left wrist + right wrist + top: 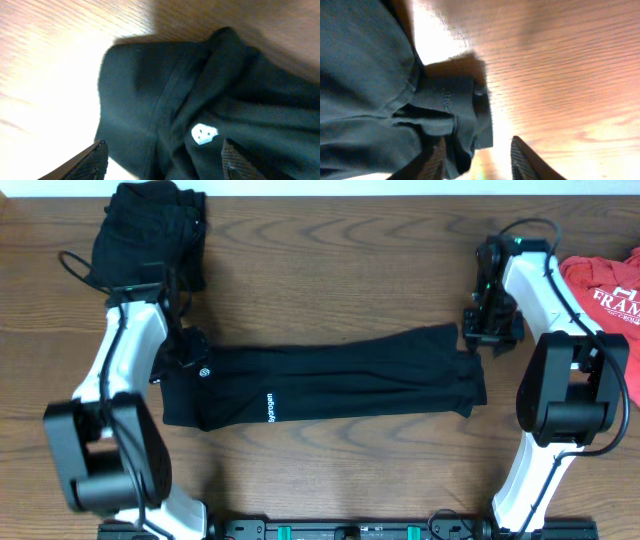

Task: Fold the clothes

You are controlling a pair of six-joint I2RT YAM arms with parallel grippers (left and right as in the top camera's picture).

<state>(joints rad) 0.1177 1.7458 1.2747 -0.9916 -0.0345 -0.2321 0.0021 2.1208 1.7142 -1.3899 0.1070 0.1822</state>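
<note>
black garment (pixel 330 380): long and narrow, folded lengthwise, lies flat across the middle of the table (pixel 330 270), running left to right. The right end sits a bit higher than the left.
markings: small white logo (pixel 204 134) near the left end, and a short white word (pixel 268 408) printed partway along. The word looks like "Hydrogen".
left gripper (pixel 165 162): over the garment's left end, just by the logo. The jaws are spread wide and nothing is pinched. In the wrist view both fingertips (pixel 95 160) hang above the cloth with a broad gap between them; whether they touch the fabric, can't tell.
left end detail: a seam runs diagonally and the cloth is bunched into a ridge beside the logo. The garment's edge lies on bare wood to its left.
right gripper (pixel 480 162): at the garment's right end, at the upper corner. The jaws are apart and hold nothing. One finger is over the dark hem, the other finger (pixel 527 160) is over bare wood.
right end detail: hems are stacked in layers and slightly rumpled, and the corner ends short of the open wood.
black pile (pixel 150 230): dark clothes heaped at the far left corner of the table, well apart from the laid-out garment. The left arm's cable runs beside it.
red garment (pixel 605 290): at the right edge, partly cut off by the frame, with white lettering on it. It lies beside the right arm, apart from the black garment.
</note>
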